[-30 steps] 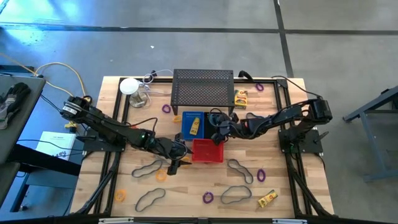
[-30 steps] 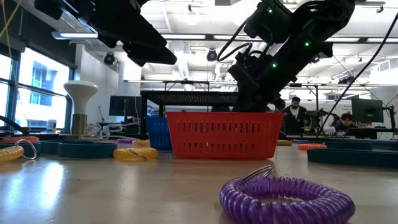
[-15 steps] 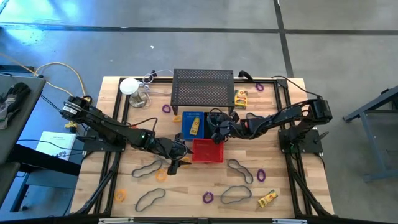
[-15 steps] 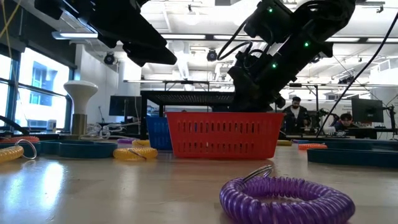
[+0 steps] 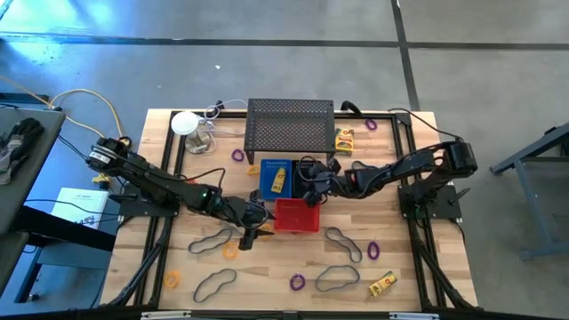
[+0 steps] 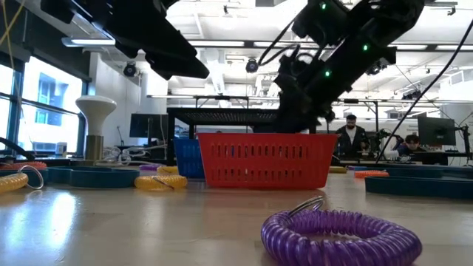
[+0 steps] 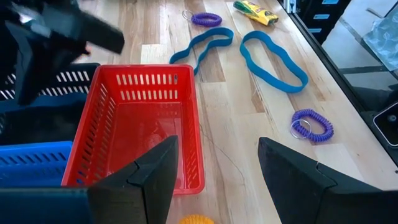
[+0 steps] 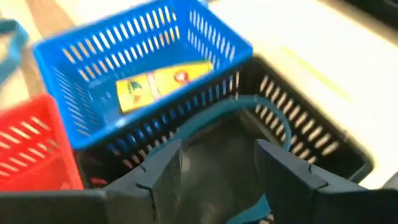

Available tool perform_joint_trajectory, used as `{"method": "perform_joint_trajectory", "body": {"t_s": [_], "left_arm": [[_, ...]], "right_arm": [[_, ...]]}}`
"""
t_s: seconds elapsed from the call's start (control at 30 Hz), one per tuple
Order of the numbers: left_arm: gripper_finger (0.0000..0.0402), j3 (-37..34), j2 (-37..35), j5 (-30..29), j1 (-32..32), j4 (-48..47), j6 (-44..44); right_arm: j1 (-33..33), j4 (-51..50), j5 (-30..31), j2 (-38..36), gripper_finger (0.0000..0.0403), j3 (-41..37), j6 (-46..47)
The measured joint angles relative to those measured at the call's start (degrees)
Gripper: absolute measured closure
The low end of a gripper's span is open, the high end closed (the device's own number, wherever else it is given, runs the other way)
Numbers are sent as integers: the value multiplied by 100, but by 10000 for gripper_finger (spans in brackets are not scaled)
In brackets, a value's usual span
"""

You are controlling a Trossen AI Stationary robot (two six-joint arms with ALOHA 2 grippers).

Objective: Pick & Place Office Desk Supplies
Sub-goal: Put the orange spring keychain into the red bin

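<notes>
My left gripper [image 5: 252, 233] [image 7: 217, 143] hangs open beside the red bin [image 5: 296, 215] [image 7: 137, 124], well above an orange ring [image 5: 231, 252] that lies flat on the table. My right gripper [image 5: 307, 174] [image 8: 217, 149] is open over the black bin [image 8: 311, 149], in which a bluish looped cord [image 8: 261, 109] lies. The blue bin [image 5: 276, 178] next to it holds a yellow printed box [image 8: 163, 81]. More cords [image 5: 213, 240] [image 5: 336, 277], purple rings [image 5: 297, 283] [image 5: 373, 252] and a yellow box [image 5: 382, 284] lie loose on the near half of the table.
The black mesh rack [image 5: 291, 124] stands at the far edge behind the bins, with a yellow box [image 5: 344, 140] beside it. A white-topped stand [image 5: 185, 123] is at the far left. A purple ring [image 6: 340, 235] lies close to the low camera. Dark frame rails run along both table sides.
My right gripper has risen a little above the black bin. The left arm and the loose items have stayed put.
</notes>
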Motion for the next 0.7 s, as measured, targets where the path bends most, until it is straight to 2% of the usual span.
{"method": "perform_joint_trajectory", "body": {"t_s": [0.17,0.3,0.4,0.53,0.7], "left_arm": [[186,0,0,1,0,-34,0],[186,-4,0,1,0,-76,-25],[186,-4,0,1,0,-129,-92],[186,-4,0,1,0,-164,-138],[186,-4,0,1,0,-158,-142]], "right_arm": [[175,-276,285,-479,214,1,-297],[481,-866,898,-993,214,6,-311],[724,-1504,1023,-1318,214,0,-243],[982,-2185,672,-1557,214,0,254],[1217,-2388,-422,-1431,213,-15,77]]}}
